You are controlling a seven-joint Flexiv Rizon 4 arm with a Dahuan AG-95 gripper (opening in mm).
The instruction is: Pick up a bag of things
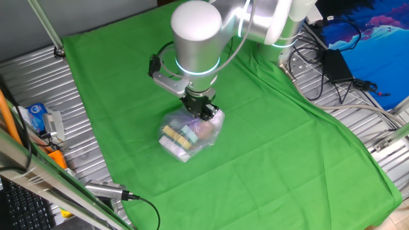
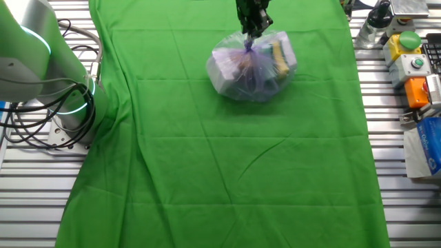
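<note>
While lifting the bag of things off the green cloth, keep gripper jaws squeezed on its bunched top; go up slowly, straight.

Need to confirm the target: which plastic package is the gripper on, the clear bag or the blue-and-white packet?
The clear bag on the green cloth; the gripper is at its gathered top. The blue-and-white packet lies off the cloth.

Bright, even lighting; soft shadows, both views slightly soft.
</note>
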